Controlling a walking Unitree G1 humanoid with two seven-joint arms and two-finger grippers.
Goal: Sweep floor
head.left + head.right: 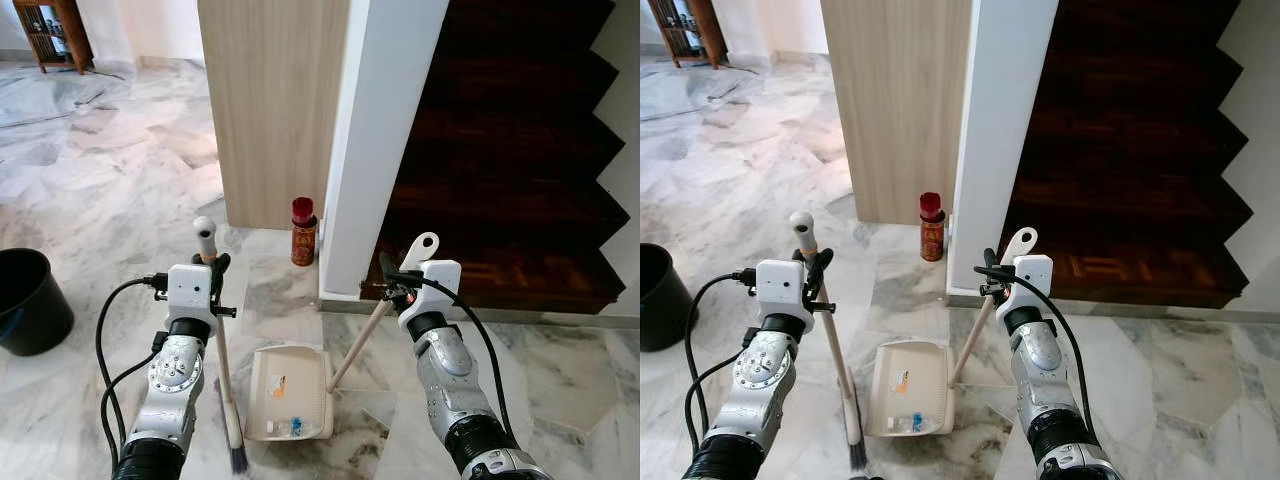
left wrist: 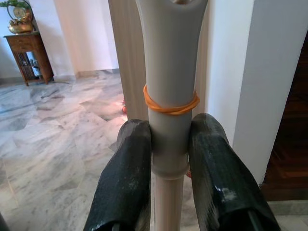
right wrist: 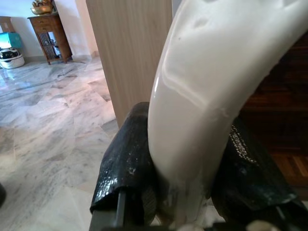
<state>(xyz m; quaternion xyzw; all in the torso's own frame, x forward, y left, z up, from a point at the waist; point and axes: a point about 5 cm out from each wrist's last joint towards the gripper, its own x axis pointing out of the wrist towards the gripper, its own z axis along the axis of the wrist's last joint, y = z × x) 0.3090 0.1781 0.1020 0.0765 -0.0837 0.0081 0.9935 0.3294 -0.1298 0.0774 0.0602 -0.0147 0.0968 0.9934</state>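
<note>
My left gripper (image 1: pixel 213 268) is shut on the pale handle of a small broom (image 1: pixel 223 355); the broom stands nearly upright with its dark bristles (image 1: pixel 238 459) on the marble floor. In the left wrist view both fingers (image 2: pixel 130 178) clamp the broom handle (image 2: pixel 171 120) just below an orange rubber band (image 2: pixel 169 107). My right gripper (image 1: pixel 393 277) is shut on the white handle (image 3: pixel 202 96) of a cream dustpan (image 1: pixel 288 392). The pan lies flat between my arms and holds a few small scraps (image 1: pixel 288 424) near its front lip.
A red canister (image 1: pixel 303 231) stands against the wooden panel (image 1: pixel 272 100) beside a white pillar (image 1: pixel 372 140). Dark wooden stairs (image 1: pixel 510 180) rise to the right. A black bucket (image 1: pixel 28 300) sits at the left. A wooden shelf (image 1: pixel 55 32) is far back left.
</note>
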